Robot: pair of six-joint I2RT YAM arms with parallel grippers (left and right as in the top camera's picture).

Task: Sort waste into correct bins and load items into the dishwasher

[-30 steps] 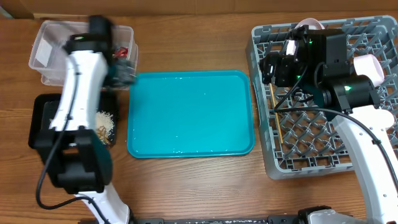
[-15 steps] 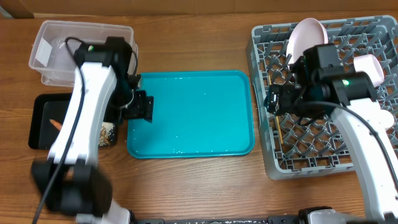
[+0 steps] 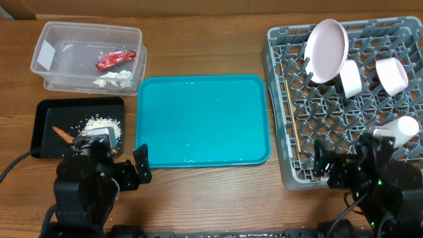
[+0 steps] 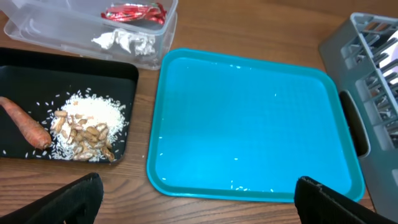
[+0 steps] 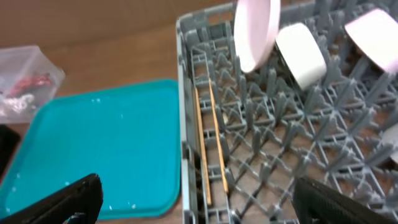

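Left wrist view: carrot (image 4: 25, 122), food scraps (image 4: 87, 127) sharp on black tray (image 4: 37, 68). Right wrist view: chopsticks (image 5: 203, 146) in rack (image 5: 273, 146), faint from overhead. Left gripper (image 4: 199, 196), right gripper (image 5: 199, 199): fingers spread wide, empty.

Wrapper (image 3: 114, 60) and tissue (image 3: 114, 79) lie in the tub (image 3: 53, 39), carrot (image 3: 63, 133) and scraps (image 3: 99, 124) in the black tray (image 3: 46, 116) (carrot leftmost). Plate (image 3: 327, 41), cups (image 3: 350, 78) and chopsticks (image 3: 293, 122) sit in the rack (image 3: 344, 132) beside the teal tray (image 3: 201, 119).

From overhead, the left arm (image 3: 82, 192) hides the near right corner of the black tray (image 3: 46, 112); the right arm (image 3: 370, 175) covers a near corner of the dish rack (image 3: 274, 79) and part of a cup (image 3: 404, 125). The right wrist view is blurred, its plate (image 5: 256, 28) cut off at the top.
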